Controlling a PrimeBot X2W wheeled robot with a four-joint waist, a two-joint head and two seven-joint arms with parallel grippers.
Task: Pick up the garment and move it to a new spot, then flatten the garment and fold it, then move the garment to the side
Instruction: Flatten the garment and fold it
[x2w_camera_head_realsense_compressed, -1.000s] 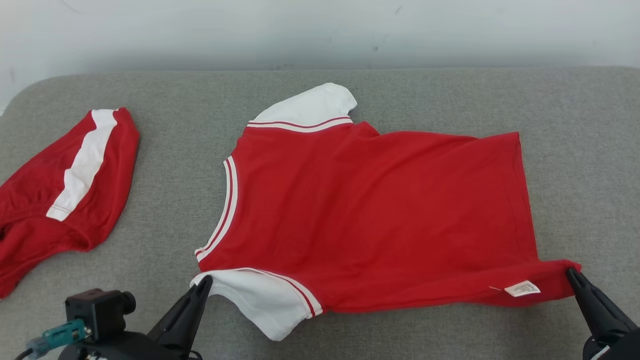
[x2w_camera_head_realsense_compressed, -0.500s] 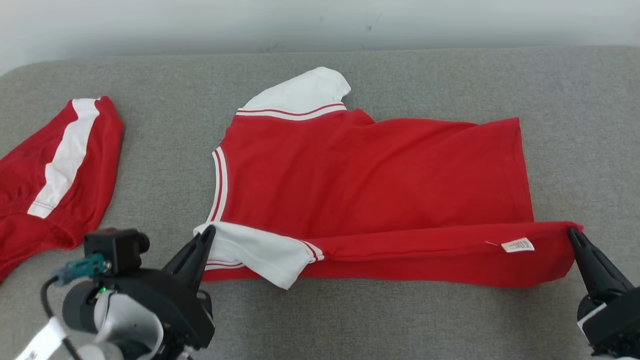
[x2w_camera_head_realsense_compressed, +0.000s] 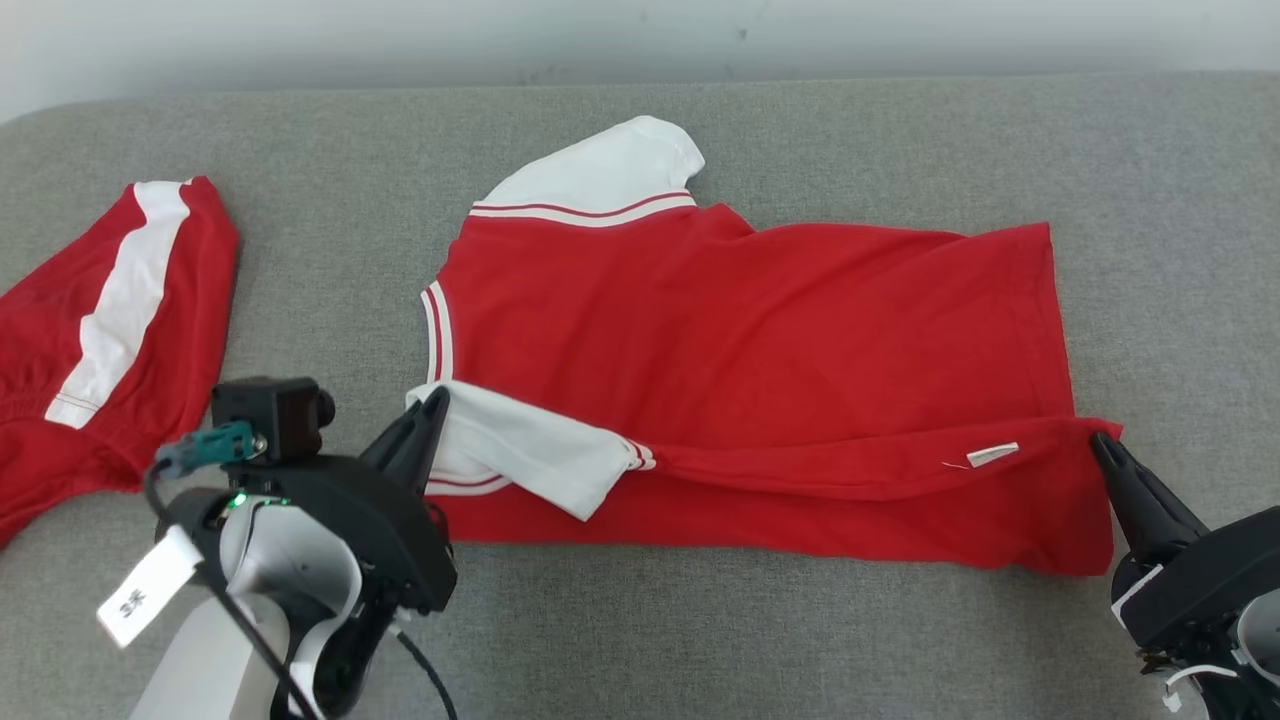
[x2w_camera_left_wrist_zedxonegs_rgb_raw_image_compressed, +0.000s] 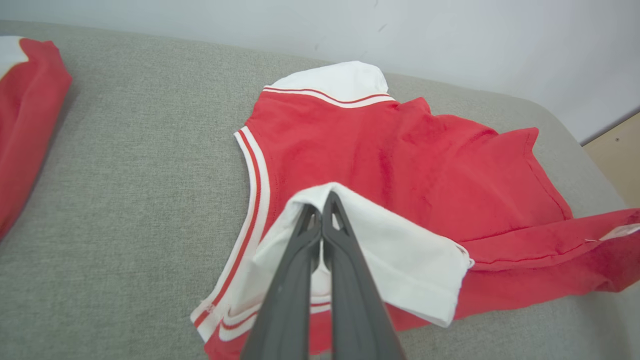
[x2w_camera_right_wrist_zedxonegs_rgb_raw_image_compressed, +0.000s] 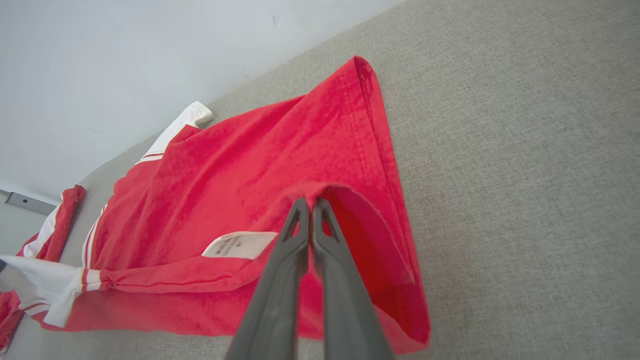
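Note:
The garment (x2w_camera_head_realsense_compressed: 740, 340) is a red shirt with white sleeves, spread across the grey cushion, collar to the left and hem to the right. My left gripper (x2w_camera_head_realsense_compressed: 437, 398) is shut on its near white sleeve (x2w_camera_left_wrist_zedxonegs_rgb_raw_image_compressed: 390, 250), lifted and drawn over the red body. My right gripper (x2w_camera_head_realsense_compressed: 1100, 440) is shut on the near hem corner (x2w_camera_right_wrist_zedxonegs_rgb_raw_image_compressed: 320, 192), beside the white care label (x2w_camera_right_wrist_zedxonegs_rgb_raw_image_compressed: 235, 245). The near long edge is raised and folded toward the far side. The far sleeve (x2w_camera_head_realsense_compressed: 600, 170) lies flat.
A second red garment with a white stripe (x2w_camera_head_realsense_compressed: 90, 330) lies at the left edge of the cushion. A pale wall (x2w_camera_head_realsense_compressed: 640, 35) runs behind the cushion's far edge. Bare grey cushion (x2w_camera_head_realsense_compressed: 750, 630) stretches in front of the shirt.
Both grippers have carried the shirt's near edge away from me, folding it over the body. The head camera has tilted, so the whole scene sits higher in the picture.

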